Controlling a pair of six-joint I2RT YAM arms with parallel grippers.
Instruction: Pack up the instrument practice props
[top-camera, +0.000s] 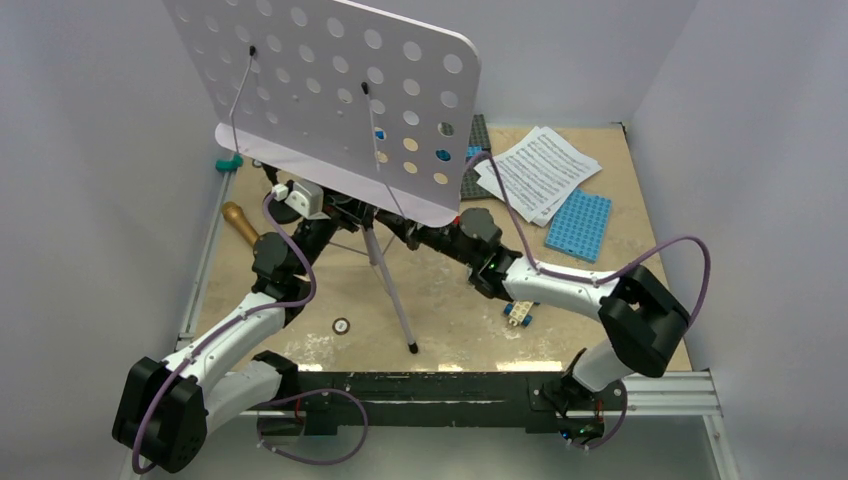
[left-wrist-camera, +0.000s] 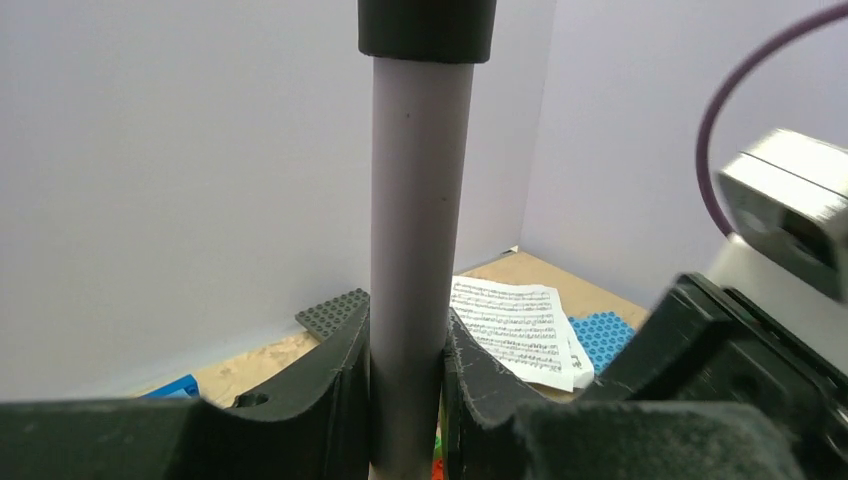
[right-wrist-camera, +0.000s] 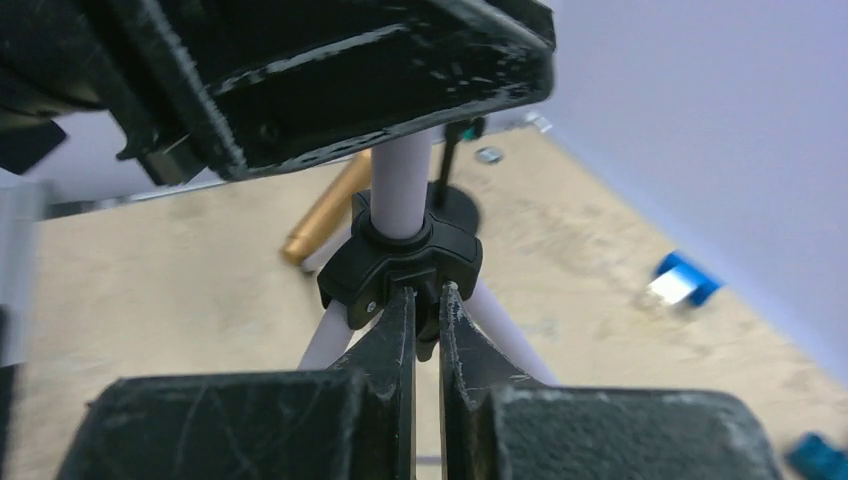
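L gripper (left-wrist-camera: 405, 345) is clamped on the pole (left-wrist-camera: 420, 200) of the lilac music stand (top-camera: 330, 90), which stands on its tripod legs between both arms. R gripper (right-wrist-camera: 428, 300): fingers nearly together, tips at the black leg hub (right-wrist-camera: 400, 262); can't tell if pinching it. Sheet-music pages (top-camera: 535, 170) lie far right, gold-brown mic (top-camera: 240, 222) far left.

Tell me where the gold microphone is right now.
In the top view, the microphone lies on the left side of the table, close to its left edge and just left of the music stand and its tripod legs.
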